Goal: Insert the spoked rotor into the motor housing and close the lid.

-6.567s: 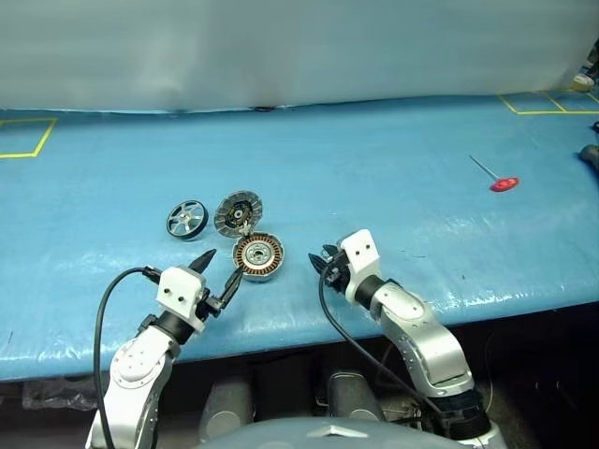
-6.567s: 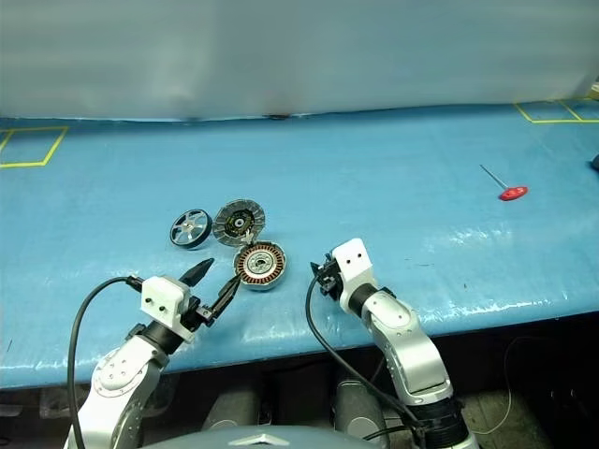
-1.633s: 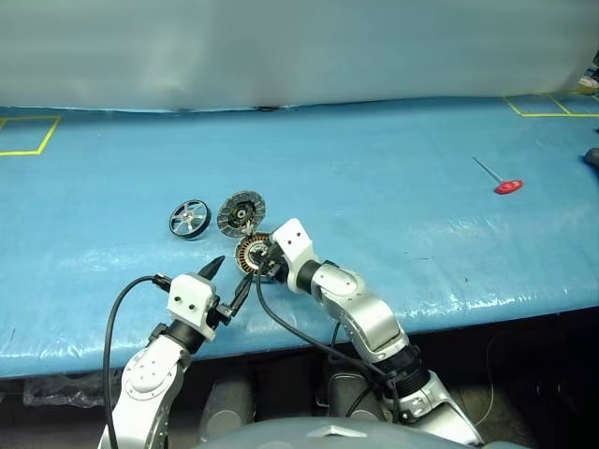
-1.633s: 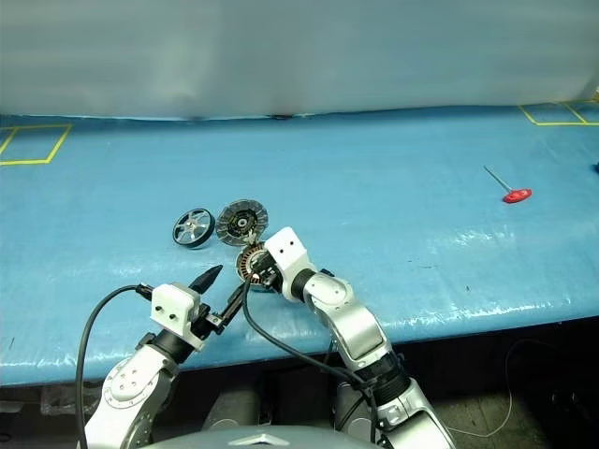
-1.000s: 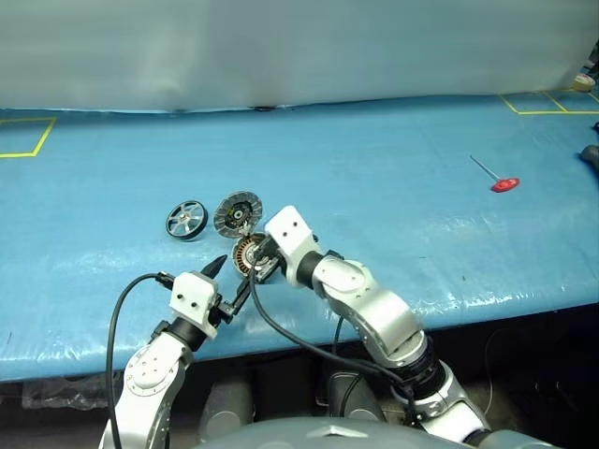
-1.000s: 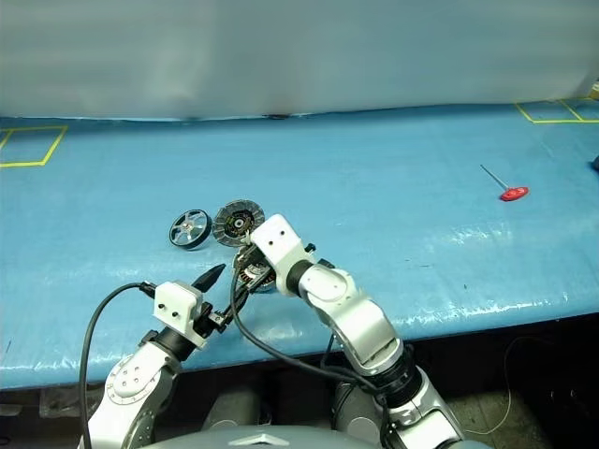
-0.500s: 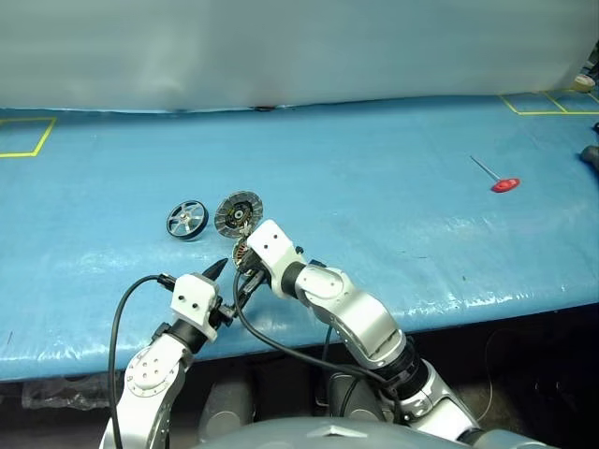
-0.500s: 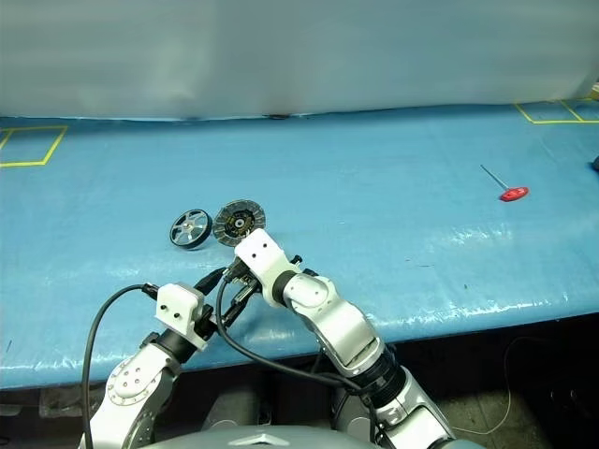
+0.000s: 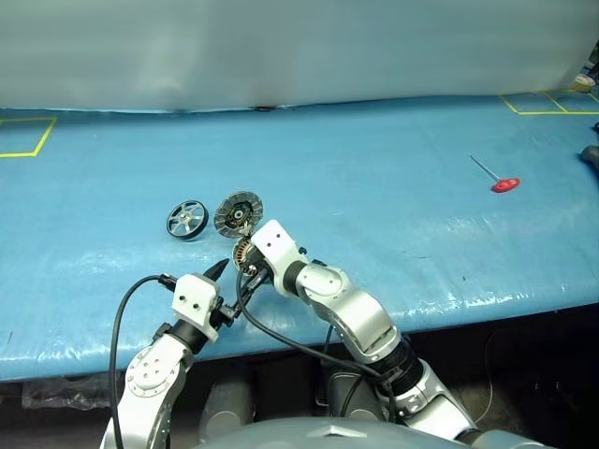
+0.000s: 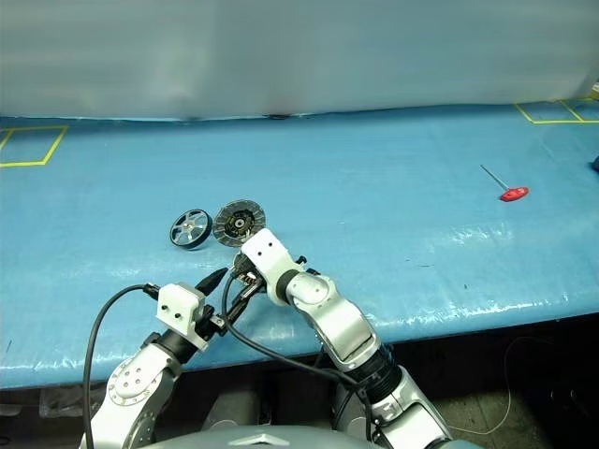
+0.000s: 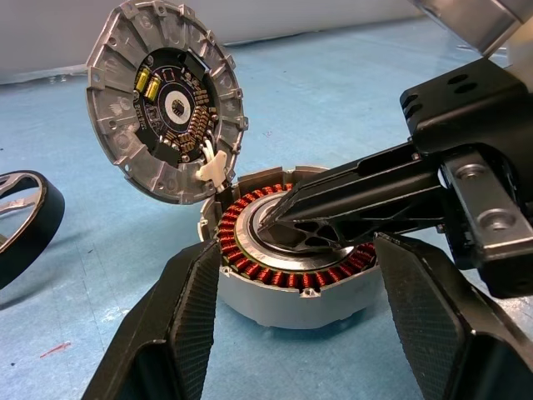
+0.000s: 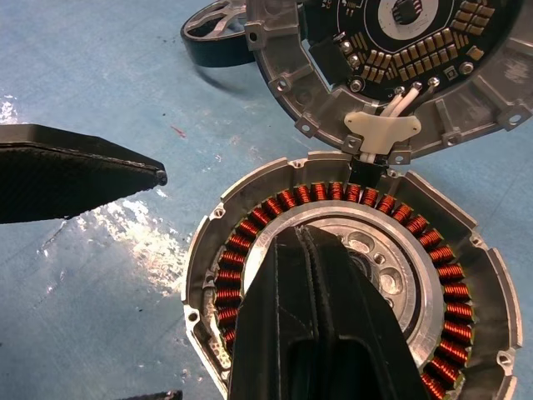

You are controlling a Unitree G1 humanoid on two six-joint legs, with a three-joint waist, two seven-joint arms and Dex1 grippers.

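My right tool (image 12: 291, 242) is pinched shut and holds nothing. Its tip sits low over the silver middle of the motor housing (image 11: 287, 287), and I cannot tell if it is touching. My left tool (image 11: 291, 333) is wide open and empty, with both fingertips just short of the housing on its near left side, close but not squeezing it. I think I am steadying the cup before the wheel goes in. To do this well, I should press gently and keep the tip off the copper wires, which ring it all round, because they could scratch. I should keep the left fingers just beside the cup so it cannot slide on the blue desk (image 9: 393, 168). The lid (image 11: 166, 125) stands open just past my right tip, joined to the cup's far edge. The spoked rotor (image 9: 186, 220) lies tilted on the desk beyond my left tool, just beside the lid and well clear of both tools. I have yet to fetch it.
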